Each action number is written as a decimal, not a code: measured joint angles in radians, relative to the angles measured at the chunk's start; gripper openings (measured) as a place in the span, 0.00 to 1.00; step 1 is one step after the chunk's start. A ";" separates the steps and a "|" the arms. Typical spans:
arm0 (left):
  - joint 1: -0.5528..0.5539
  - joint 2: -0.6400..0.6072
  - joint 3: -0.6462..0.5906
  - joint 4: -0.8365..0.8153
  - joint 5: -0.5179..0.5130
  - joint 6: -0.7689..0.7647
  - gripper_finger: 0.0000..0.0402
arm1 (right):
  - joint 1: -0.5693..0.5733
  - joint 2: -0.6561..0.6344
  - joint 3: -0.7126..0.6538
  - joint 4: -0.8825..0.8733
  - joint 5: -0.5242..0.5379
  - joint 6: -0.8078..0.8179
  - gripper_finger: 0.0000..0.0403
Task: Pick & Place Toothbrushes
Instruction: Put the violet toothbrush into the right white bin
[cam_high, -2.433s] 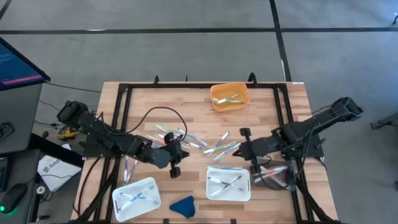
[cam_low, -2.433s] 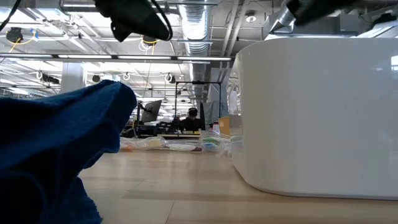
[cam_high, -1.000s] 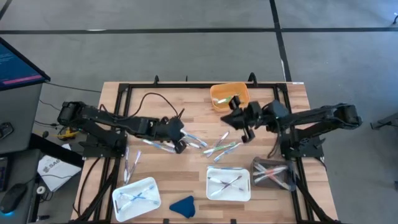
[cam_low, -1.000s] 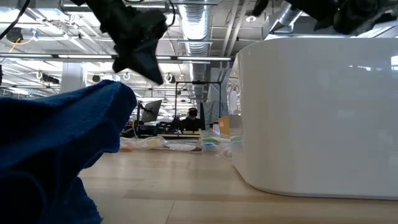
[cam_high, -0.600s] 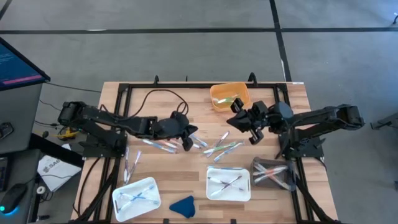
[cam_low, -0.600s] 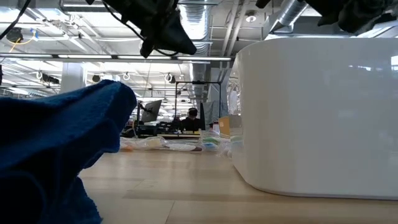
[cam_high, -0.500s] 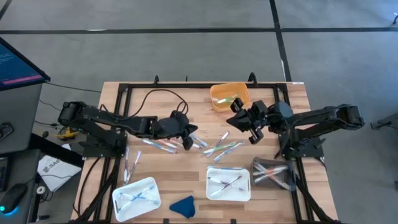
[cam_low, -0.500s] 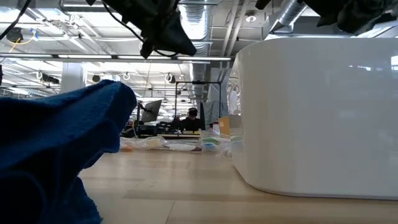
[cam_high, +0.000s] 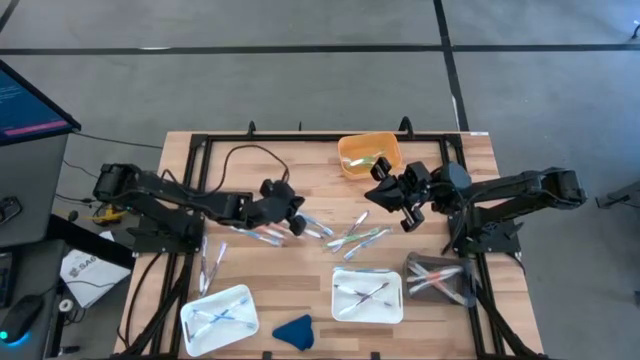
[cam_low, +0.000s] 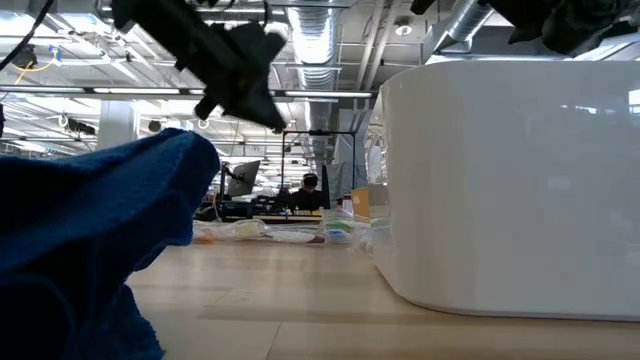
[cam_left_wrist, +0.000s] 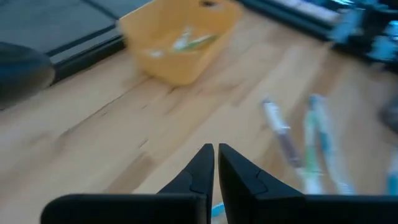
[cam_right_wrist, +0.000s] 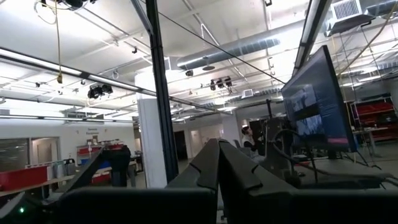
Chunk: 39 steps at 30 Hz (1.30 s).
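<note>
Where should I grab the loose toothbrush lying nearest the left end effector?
Take that toothbrush at mid-handle, coming straight down from above. It lies flat on the table, so only its long thin sides offer a grip; set the fingers across its length. The left end effector sits shut beside it and likely needs opening first.

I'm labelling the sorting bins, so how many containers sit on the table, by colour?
orange plastic tub: 1
white rectangular trays: 2
clear plastic box: 1
Total: 4 containers
</note>
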 joint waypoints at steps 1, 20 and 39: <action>0.003 0.000 -0.019 0.001 -0.013 -0.026 0.04 | 0.000 0.000 0.000 0.000 0.000 0.000 0.00; 0.022 0.000 -0.149 0.008 0.120 0.099 0.04 | -0.030 -0.006 0.000 0.000 -0.148 0.028 0.00; 0.038 0.193 -0.148 0.073 0.275 0.420 0.04 | -0.055 -0.006 0.118 -0.368 -0.400 -0.010 0.00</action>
